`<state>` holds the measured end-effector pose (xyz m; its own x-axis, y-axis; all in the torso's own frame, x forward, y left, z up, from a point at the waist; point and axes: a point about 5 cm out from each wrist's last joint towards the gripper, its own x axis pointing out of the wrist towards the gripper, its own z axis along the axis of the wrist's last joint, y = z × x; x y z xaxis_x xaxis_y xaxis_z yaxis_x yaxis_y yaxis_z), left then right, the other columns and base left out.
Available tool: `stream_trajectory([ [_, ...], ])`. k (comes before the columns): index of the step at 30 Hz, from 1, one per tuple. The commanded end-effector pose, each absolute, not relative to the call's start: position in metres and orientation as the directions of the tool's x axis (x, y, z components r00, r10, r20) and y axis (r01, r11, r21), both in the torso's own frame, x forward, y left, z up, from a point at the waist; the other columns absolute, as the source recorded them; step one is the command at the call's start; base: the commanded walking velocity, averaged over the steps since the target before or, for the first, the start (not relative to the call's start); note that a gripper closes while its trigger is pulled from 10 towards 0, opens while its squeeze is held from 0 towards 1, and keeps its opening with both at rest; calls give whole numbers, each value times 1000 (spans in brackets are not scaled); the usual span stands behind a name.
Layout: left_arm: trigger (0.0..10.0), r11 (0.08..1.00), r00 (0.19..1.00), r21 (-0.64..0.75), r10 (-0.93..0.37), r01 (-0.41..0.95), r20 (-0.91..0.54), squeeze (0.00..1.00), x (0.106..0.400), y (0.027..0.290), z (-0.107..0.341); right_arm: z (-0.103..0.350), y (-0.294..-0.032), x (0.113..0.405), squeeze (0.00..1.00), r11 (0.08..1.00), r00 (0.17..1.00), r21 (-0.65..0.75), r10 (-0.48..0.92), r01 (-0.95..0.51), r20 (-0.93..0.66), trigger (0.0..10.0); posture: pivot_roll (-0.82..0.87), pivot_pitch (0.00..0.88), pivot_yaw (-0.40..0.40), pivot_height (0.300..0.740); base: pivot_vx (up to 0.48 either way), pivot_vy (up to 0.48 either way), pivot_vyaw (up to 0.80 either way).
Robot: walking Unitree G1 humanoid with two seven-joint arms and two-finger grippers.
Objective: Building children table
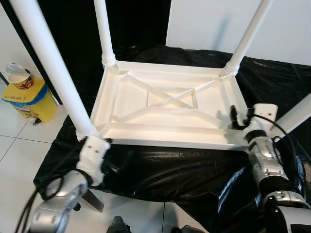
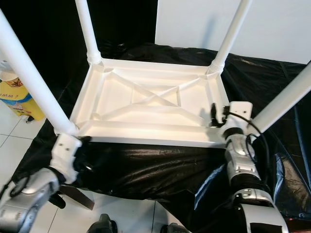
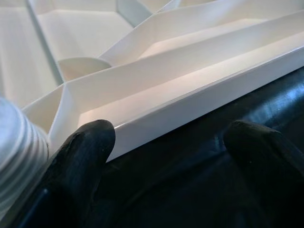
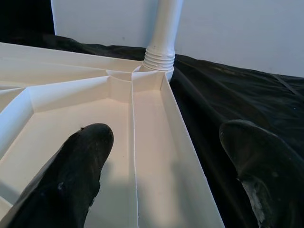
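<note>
While open, end effectors (image 3: 166,142) (image 4: 161,166) straddle table rim (image 1: 170,142)

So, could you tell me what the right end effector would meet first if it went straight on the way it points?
Probably the upturned tabletop's side rim, which runs between its open fingers; farther on stands the screwed-in leg.

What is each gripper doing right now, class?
Left gripper: open, straddling the table top's near rim.
Right gripper: open, straddling the side rim.
</note>
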<state>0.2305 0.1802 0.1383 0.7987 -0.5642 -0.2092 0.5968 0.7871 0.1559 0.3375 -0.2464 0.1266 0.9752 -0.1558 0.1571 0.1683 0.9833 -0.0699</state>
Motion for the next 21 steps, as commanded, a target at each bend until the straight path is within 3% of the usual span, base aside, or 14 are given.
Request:
stream_trajectory([
  [1,10000,771,781,158,-575,617,-242,0,228,194,139,126,-261,334,0,975,966,-59,-205,216,154,10000,125,73,-75,740,0,0,0],
  [8,10000,826,844,205,-474,525,-251,0,235,238,149,127,-265,334,0,974,966,-63,-204,216,159,10000,123,62,-62,740,0,0,0],
  [11,10000,862,881,226,-397,454,-257,0,240,269,154,128,-266,336,0,975,966,-68,-199,213,167,10000,115,52,-51,740,0,0,0],
  [21,10000,895,924,282,-270,345,-272,0,247,318,164,128,-255,338,0,983,970,-61,-160,173,183,10000,95,38,-44,740,0,0,0],
])
